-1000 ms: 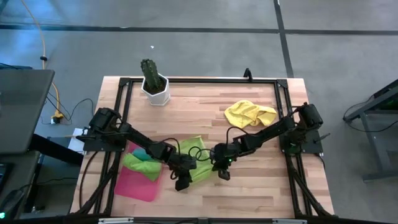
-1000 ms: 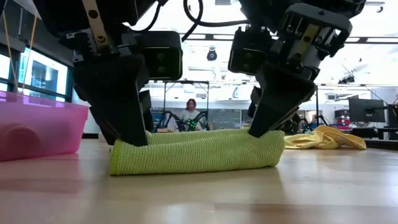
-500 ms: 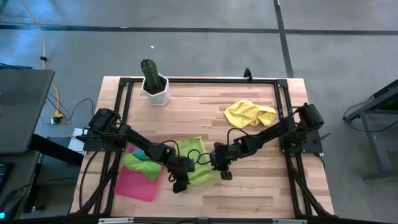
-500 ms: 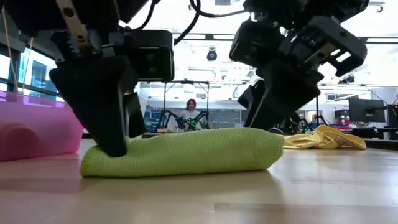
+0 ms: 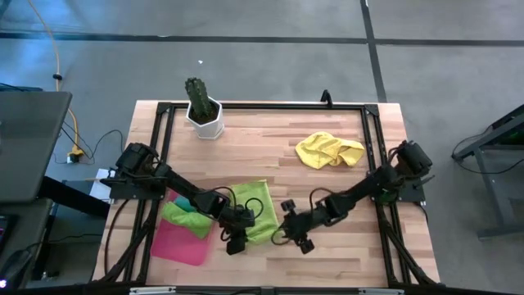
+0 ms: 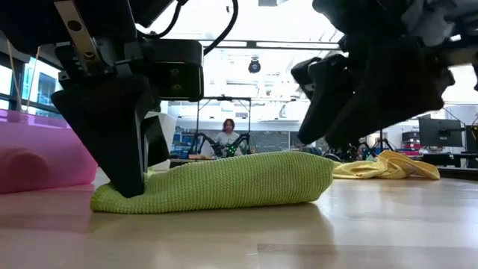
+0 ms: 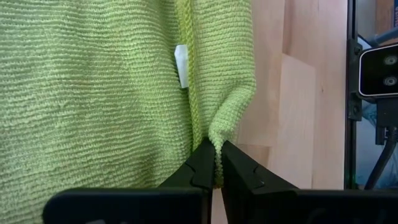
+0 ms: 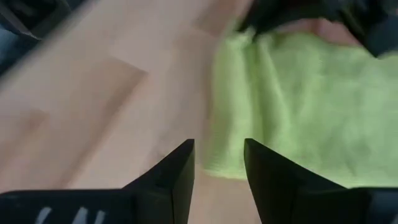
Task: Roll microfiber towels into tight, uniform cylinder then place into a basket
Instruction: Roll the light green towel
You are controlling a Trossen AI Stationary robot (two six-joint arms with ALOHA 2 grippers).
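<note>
**Lime towel: left side pinched, right side let go**

So the lime green towel (image 5: 255,215) sits near the front edge of the bench, roughly mid-width, just beside the basket (image 5: 182,242). It's a nubby, knit-looking microfiber, mostly still spread flat with only its front edge folded over, not a tight cylinder. There's a little white tag (image 7: 181,65) showing on the flat part.

The left gripper (image 7: 215,167) has its jaws pressed together on a pinched-up fold at the towel's edge; in the low view it's planted on the end of the fold nearest the basket. The right gripper (image 8: 217,163) has its fingers spread with nothing between them, hovering just off the other end, over bare wood.

Compared with a second ago: the right one was clamped down on the fold and has now released and backed off toward the front edge. The fold has slumped and slid a bit toward the basket.

The basket is a shallow translucent pink tray at the front left corner, with crumpled green and teal towels (image 5: 182,215) on it. The yellow towel (image 5: 329,150) lies bunched up toward the back right. Cactus in a white pot (image 5: 203,111) sits at the back left.
</note>
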